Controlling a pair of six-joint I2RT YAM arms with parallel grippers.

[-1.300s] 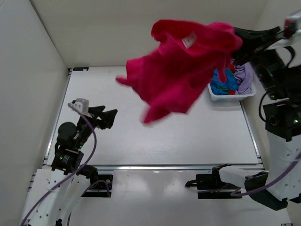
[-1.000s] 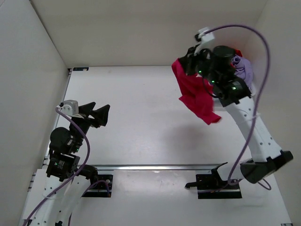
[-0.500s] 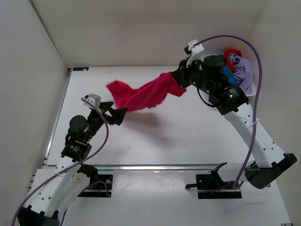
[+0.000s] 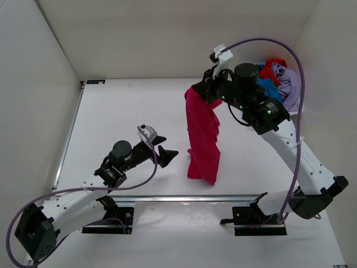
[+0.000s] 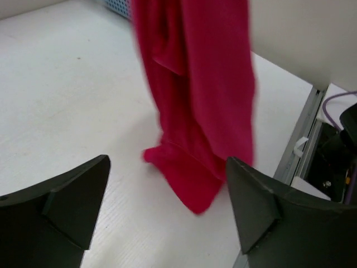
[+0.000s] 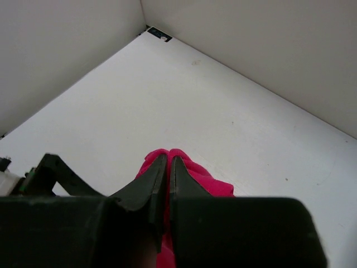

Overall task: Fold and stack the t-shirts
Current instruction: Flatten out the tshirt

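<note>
A magenta-pink t-shirt [image 4: 203, 134] hangs in a long bunched column from my right gripper [image 4: 196, 91], which is shut on its top edge above the table middle; in the right wrist view the cloth [image 6: 189, 170] bulges round the closed fingers. The shirt's lower end [image 5: 189, 176] hangs above the table near the front. My left gripper [image 4: 163, 148] is open and empty, low over the table just left of the shirt's bottom; its view shows the hanging shirt between the two spread fingers [image 5: 61, 204]. Blue, red and lavender shirts [image 4: 279, 78] lie heaped at the back right.
The heap at the back right sits in a basket mostly hidden behind the right arm. A metal rail [image 4: 223, 197] runs along the table's front edge. White walls [image 4: 33, 89] close the table on the left, back and right.
My right gripper swung the pink shirt from the basket out over the table; it flew sideways, then dropped to hang straight down. My left arm reached down and right toward its lower end.
</note>
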